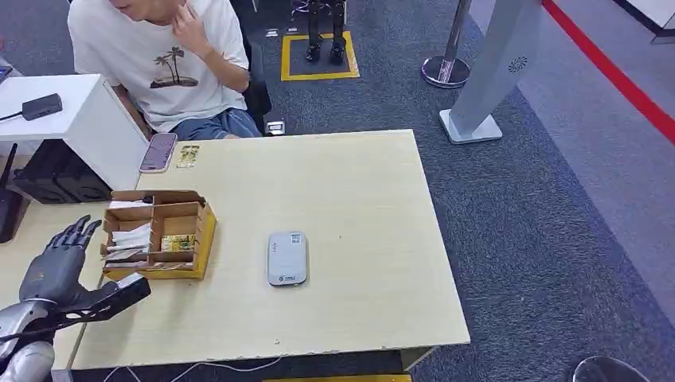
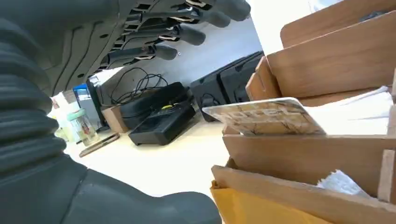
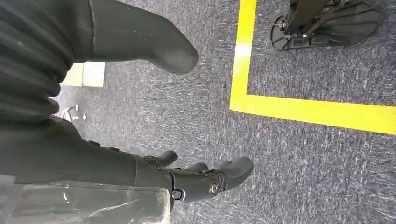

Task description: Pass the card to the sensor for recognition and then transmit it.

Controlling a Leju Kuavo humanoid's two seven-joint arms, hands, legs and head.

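Right robot hand (image 3: 154, 112) hangs over the floor, holding nothing. Thick grey thumb (image 3: 154, 39) sticks out apart from the darker fingers (image 3: 219, 175), which are slightly curled. Floor is dark grey carpet (image 3: 196, 107) with a yellow tape line (image 3: 299, 109) forming a corner. Black finned foot-like part (image 3: 327, 23) sits inside the taped area. Pale yellow patch (image 3: 88, 74) on the carpet near the ribbed cover.

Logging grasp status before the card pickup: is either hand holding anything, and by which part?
Nothing is held. The left hand hovers open beside the wooden box; the right hand hangs empty over the carpet.
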